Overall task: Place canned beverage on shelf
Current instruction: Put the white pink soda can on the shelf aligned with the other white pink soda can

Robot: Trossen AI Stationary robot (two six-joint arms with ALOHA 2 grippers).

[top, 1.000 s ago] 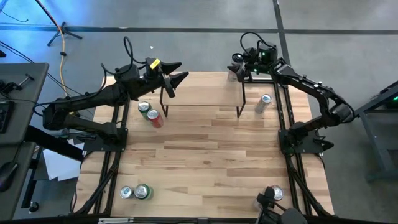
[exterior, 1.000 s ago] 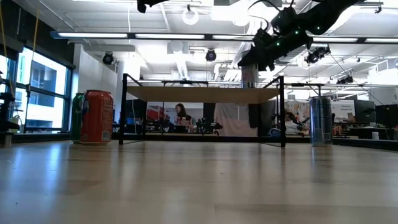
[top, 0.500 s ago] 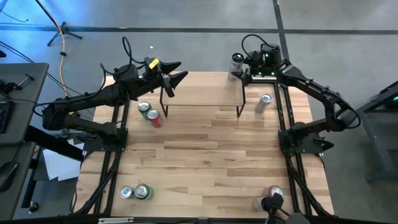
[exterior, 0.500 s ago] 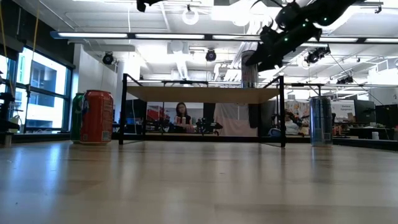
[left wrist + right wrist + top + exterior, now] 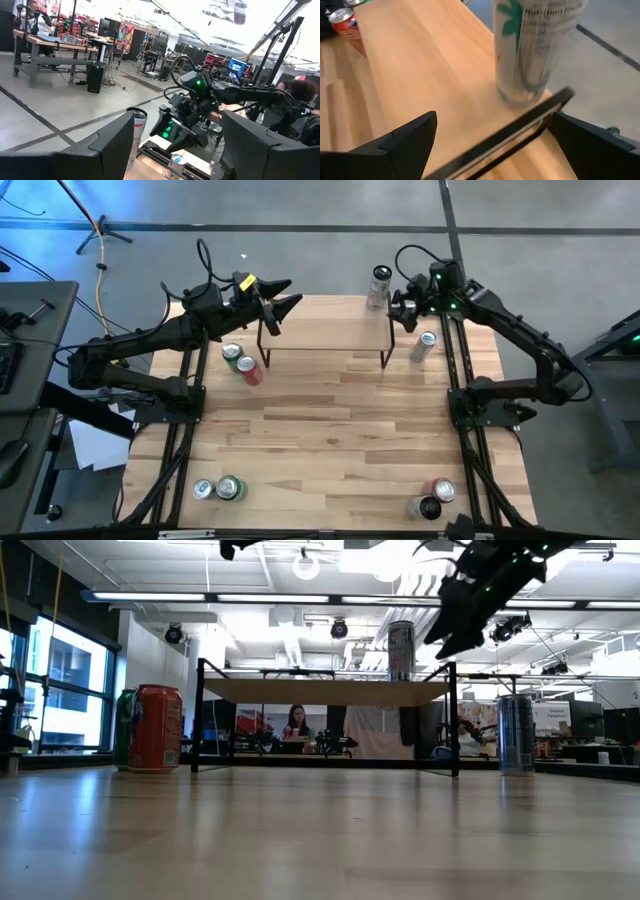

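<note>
A silver and green can stands upright by its base on the far right corner of the shelf, a light-wood board on thin black legs. It also shows in the low view and the right wrist view. My right gripper is open and empty, just to the right of the can and apart from it; its fingers stand wide. My left gripper is open and empty above the shelf's left end.
A green can and a red can stand left of the shelf, and a silver-blue can stands to its right. Two cans stand at the near left and two at the near right.
My right gripper has let go of the silver and green can and drawn back from it toward the table's right edge. The can, hidden under the gripper a second ago, now stands free and upright on the shelf's far right corner.
</note>
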